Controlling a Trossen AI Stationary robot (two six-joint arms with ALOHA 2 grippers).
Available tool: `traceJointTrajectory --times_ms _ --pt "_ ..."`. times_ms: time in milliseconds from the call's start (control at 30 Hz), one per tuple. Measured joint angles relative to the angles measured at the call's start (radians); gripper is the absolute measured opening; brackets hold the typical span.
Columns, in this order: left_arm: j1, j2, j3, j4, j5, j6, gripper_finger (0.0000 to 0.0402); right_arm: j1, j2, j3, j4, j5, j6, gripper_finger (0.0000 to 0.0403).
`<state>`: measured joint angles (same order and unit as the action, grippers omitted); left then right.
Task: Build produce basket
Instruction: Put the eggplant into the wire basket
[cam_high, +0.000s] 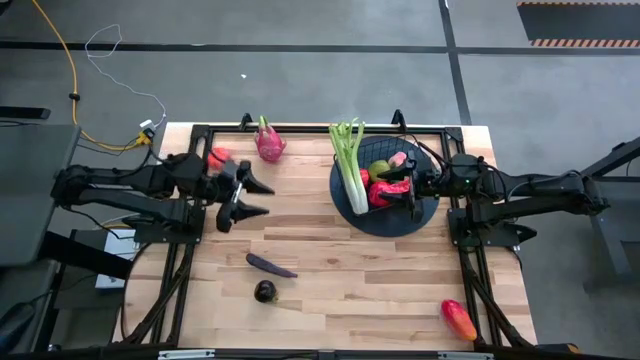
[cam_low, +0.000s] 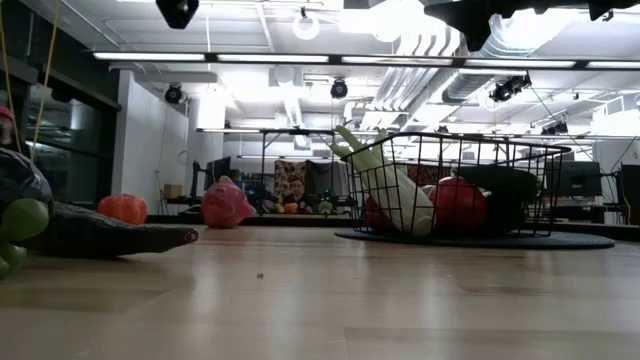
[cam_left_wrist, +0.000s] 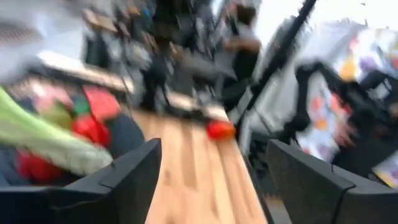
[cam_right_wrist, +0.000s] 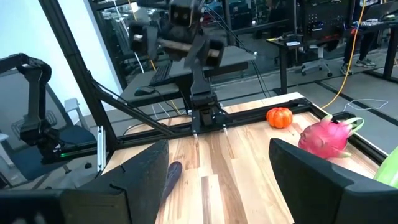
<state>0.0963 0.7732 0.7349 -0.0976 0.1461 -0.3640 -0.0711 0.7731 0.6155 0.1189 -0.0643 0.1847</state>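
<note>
A: How many items are counted, and where?

B: One basket (cam_high: 425, 160) is seen on a dark round mat (cam_high: 392, 222) just right of the desk's (cam_high: 330, 270) middle, toward the back. In it, one celery stalk (cam_high: 350, 160), a green round fruit (cam_high: 380, 168), a pink piece (cam_high: 398, 160) and red produce (cam_high: 385, 192) are made out. Outside it, five pieces are counted: one dragon fruit (cam_high: 269, 142) and one red-orange round fruit (cam_high: 218, 157) along the far edge, one eggplant (cam_high: 268, 264) and one dark round fruit (cam_high: 265, 291) near the front middle, one mango (cam_high: 458, 318) at the front right corner.

A: How is the celery laid?

B: Its long axis is run front to back, leaves toward the far edge, pale base down in the basket.

A: And the grippers?

B: The left gripper (cam_high: 252, 198) is held over the desk's left side, fingers spread, nothing gripped; the basket is well apart to its right. The right gripper (cam_high: 412, 187) is held at the basket's right side, over the red produce, fingers parted; whether anything is touched cannot be told.
</note>
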Motion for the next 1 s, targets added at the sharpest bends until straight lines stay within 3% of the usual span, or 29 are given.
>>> traceJointTrajectory --times_ms 233,467,700,1000 --pt "-0.147 0.161 0.090 -0.371 0.018 0.038 0.0285 0.000 0.000 0.000 0.000 0.000 0.001 0.0268" --pt "-0.297 0.363 0.092 -0.589 -0.074 0.131 0.0285 0.000 0.000 0.000 -0.002 0.000 -0.001 0.0268" --pt "-0.385 0.549 0.069 -0.602 -0.160 0.111 0.0285 0.000 0.000 0.000 -0.007 0.000 -0.002 0.0268" --pt "-0.429 0.697 0.062 -0.571 -0.182 0.139 0.0285 0.000 0.000 0.000 -0.017 0.000 -0.002 0.0268"
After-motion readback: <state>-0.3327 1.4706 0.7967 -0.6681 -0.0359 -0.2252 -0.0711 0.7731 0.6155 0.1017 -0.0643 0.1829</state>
